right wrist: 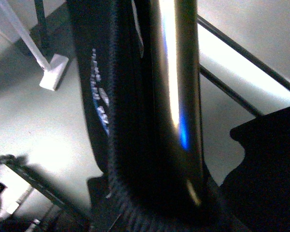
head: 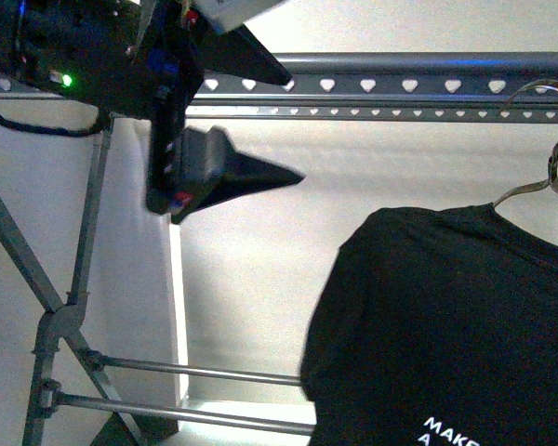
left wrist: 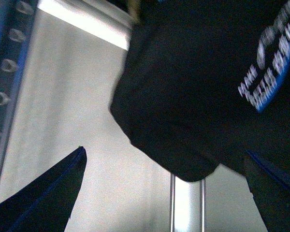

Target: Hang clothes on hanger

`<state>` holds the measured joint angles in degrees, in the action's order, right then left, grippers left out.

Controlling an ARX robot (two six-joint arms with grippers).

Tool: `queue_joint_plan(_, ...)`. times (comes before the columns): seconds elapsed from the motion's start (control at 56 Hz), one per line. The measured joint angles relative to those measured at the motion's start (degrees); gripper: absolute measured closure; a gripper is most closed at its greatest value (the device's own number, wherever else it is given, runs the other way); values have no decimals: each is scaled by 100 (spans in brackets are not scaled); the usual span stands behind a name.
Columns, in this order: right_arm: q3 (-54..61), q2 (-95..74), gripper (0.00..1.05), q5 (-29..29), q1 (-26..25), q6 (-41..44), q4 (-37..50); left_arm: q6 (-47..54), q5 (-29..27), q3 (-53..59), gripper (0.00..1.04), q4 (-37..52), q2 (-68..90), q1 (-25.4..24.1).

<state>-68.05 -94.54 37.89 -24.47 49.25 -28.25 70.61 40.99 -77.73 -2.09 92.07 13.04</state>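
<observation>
Left pincer gapes empty beside the rail, with the shirt's hold overhead unproven.
The left pincer has its black jaws spread wide and gripping nothing, the upper jaw just beside the dark grey metal rack rail punched with heart-shaped holes. No table shows to place things by. Out to its right, apart from it, the black T-shirt with white print hangs on a thin silver wire hanger, whose hook is up near the rail. Whether it sits over the rail I cannot tell. The right wrist view is too blurred to show the right pincer or its state. If the hook is unseated, any release would likely drop the shirt. A careless left reach could knock the rail or drag the sleeve off the wire.
</observation>
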Motion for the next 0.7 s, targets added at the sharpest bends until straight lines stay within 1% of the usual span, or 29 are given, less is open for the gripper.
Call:
queue_joint_plan(0.018, 33, 24, 96, 46, -15, -197, 17, -599, -15, 173, 7, 573, 2, -26)
queue_joint_plan(0.036, 50, 46, 96, 85, -24, -280, 20, -754, -37, 251, 7, 861, 11, -37)
queue_joint_plan(0.054, 85, 94, 96, 157, -37, -452, 20, -1384, -212, 363, 7, 1392, 44, -59)
queue_joint_plan(0.089, 116, 144, 96, 216, -48, -586, 24, -2090, -422, 415, 7, 1952, 109, -83)
queue_joint_plan(0.107, 146, 205, 96, 256, -57, -820, 48, -2747, -660, 417, 7, 2507, 188, -107)
queue_joint_plan(0.143, 170, 273, 96, 304, -59, -1014, 68, -3615, -938, 402, 7, 3021, 264, -138)
queue_joint_plan(0.161, 186, 387, 96, 365, -59, -1213, 70, -4511, -1388, 302, 7, 3510, 356, -195)
queue_joint_plan(0.196, 186, 520, 96, 476, -59, -1700, 131, -5792, -2087, 70, 7, 3633, 417, -282)
queue_joint_plan(0.214, 186, 579, 96, 501, -59, -1906, 184, -6216, -2474, -50, 7, 3598, 433, -330)
queue_joint_plan(0.232, 186, 605, 96, 520, -59, -2013, 201, -6459, -2570, -107, 7, 3556, 435, -354)
queue_joint_plan(0.25, 184, 660, 96, 566, -57, -2223, 214, -6935, -3038, -227, 7, 3445, 437, -400)
queue_joint_plan(0.268, 184, 682, 96, 588, -55, -2326, 214, -7160, -3226, -284, 7, 3373, 437, -424)
queue_joint_plan(0.286, 181, 728, 96, 612, -50, -2476, 212, -7643, -3547, -385, 7, 3226, 437, -472)
queue_joint_plan(0.321, 177, 804, 96, 625, -31, -2870, 212, -8227, -4111, -540, 7, 2959, 433, -564)
queue_joint_plan(0.357, 142, 859, 96, 627, 20, -3233, 192, -8745, -4551, -586, 7, 2892, 420, -660)
queue_joint_plan(0.411, 96, 876, 96, 560, 118, -3569, 168, -9123, -4638, -627, 7, 2658, 415, -758)
queue_joint_plan(0.464, 37, 870, 96, 404, 249, -3788, 162, -9471, -4612, -592, 7, 2682, 413, -817)
queue_joint_plan(0.536, 2, 852, 96, 269, 374, -3965, 162, -9259, -4603, -584, 12, 2186, 315, -833)
queue_joint_plan(0.554, -22, 833, 96, 219, 424, -4046, 162, -9114, -4597, -501, 16, 1897, 210, -837)
queue_joint_plan(0.571, -42, 824, 96, 199, 450, -4061, 162, -8959, -4592, -433, 17, 1779, 140, -839)
queue_joint_plan(0.607, -129, 758, 96, 111, 544, -4179, 173, -8555, -4564, -20, 25, 1554, -184, -846)
queue_joint_plan(0.643, -227, 667, 96, 4, 627, -4297, 184, -8072, -4529, 481, 32, 1602, -553, -857)
queue_joint_plan(0.661, -304, 588, 96, -74, 684, -4365, 192, -7864, -4489, 872, 37, 1742, -846, -859)
queue_joint_plan(0.696, -365, 540, 96, -116, 715, -4411, 192, -7733, -4485, 1119, 41, 1856, -1036, -859)
